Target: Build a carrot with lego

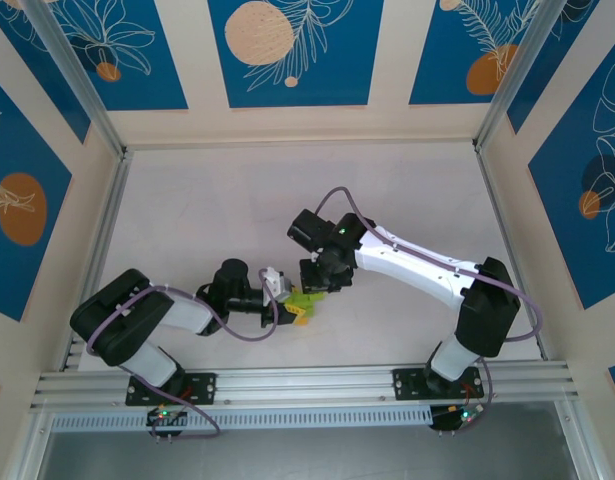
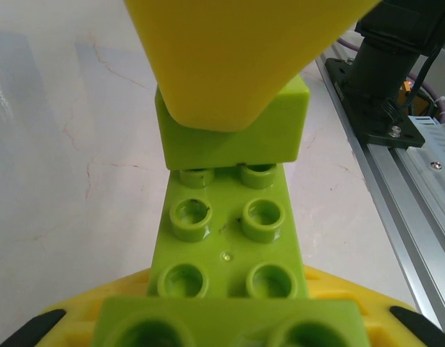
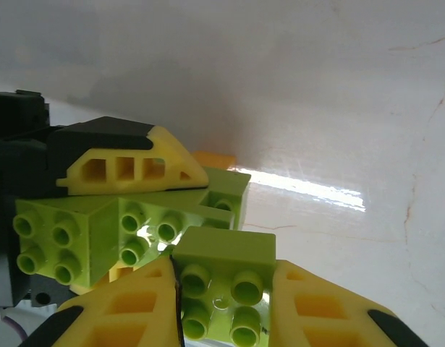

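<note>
My left gripper [image 2: 229, 322] is shut on a long lime-green brick [image 2: 233, 238] that points away from it, with a second lime-green brick [image 2: 229, 329] stacked at its near end. At the far end sits a square lime-green brick [image 2: 233, 134], and my right gripper [image 3: 226, 303] is shut on that square brick [image 3: 222, 278]. The square brick touches the left-held green bricks [image 3: 99, 231]. A sliver of an orange brick [image 3: 213, 158] shows behind them. From above, both grippers meet over the green lego [image 1: 306, 301] near the table's front middle.
The white table [image 1: 287, 200] stretches back to the patterned walls. An aluminium rail [image 1: 307, 385] runs along the near edge, with the right arm's base [image 2: 381, 94] bolted to it.
</note>
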### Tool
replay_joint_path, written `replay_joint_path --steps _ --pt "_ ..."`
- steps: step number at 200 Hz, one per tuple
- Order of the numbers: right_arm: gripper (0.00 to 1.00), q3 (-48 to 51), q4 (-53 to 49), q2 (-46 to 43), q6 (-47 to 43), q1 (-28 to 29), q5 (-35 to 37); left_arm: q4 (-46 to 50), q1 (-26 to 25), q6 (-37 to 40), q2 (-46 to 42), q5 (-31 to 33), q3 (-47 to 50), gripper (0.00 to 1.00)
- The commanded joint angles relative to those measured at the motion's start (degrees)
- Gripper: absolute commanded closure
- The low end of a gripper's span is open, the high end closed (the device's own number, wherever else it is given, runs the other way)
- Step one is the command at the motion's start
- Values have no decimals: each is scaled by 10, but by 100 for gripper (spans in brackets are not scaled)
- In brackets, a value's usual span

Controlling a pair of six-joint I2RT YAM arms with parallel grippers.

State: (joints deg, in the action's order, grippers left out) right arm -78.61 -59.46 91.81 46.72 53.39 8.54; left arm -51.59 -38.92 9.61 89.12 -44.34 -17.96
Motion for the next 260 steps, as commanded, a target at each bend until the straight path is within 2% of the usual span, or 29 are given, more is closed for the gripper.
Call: replay_joint_path --steps 1,167,260 --pt "73 7 3 -7 10 6 -22 15 -3 17 11 -7 -8 64" --pt "74 44 -8 13 70 8 -10 19 -4 21 13 3 -8 64" --pt "74 41 -53 7 67 10 16 19 -4 22 13 9 -8 65"
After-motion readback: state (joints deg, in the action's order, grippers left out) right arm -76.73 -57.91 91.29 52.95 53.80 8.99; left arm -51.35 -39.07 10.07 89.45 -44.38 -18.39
